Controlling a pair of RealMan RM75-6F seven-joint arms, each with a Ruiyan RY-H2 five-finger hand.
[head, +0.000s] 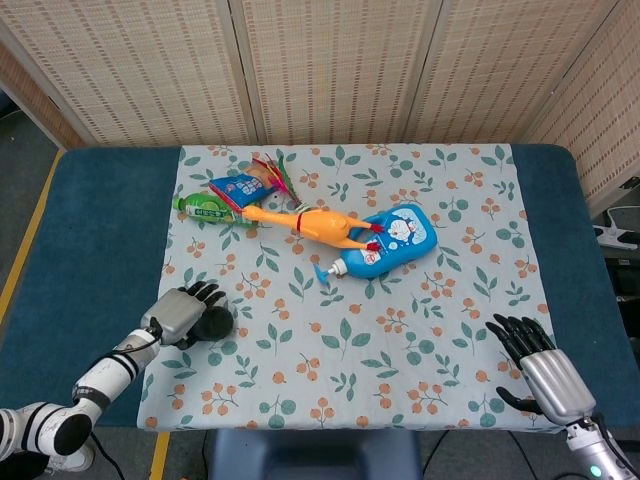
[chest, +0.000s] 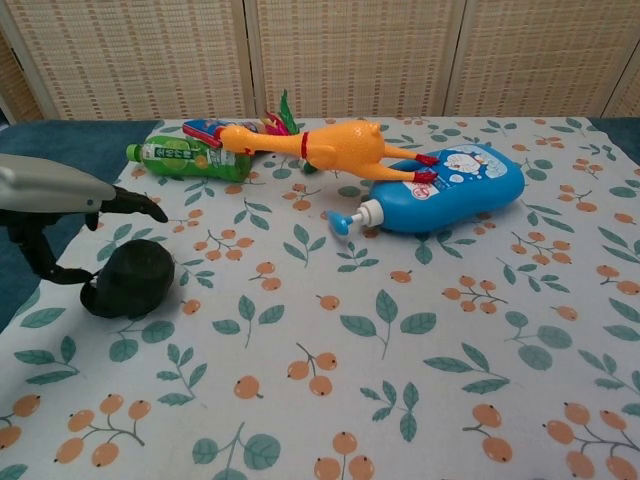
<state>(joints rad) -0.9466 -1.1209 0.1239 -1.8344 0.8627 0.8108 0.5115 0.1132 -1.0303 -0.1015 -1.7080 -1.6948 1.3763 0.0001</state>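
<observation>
A dark, rounded black object (chest: 133, 279) lies on the floral tablecloth (chest: 420, 340), just under the left hand (chest: 62, 200), whose fingers are spread apart above it. The right hand (head: 535, 362) hovers near the table's edge, fingers apart, holding nothing.

No legible text anywhere. White characters on the green bottle's label (chest: 178, 153), too small to make out. Cartoon cat picture, unreadable print, on the blue pump bottle (chest: 455, 185).

Two robot hands: the left hand (head: 183, 315) at eight o'clock and the right hand (head: 537, 365) at five o'clock have silver backs, black fingers and white-and-grey jointed forearms.
</observation>
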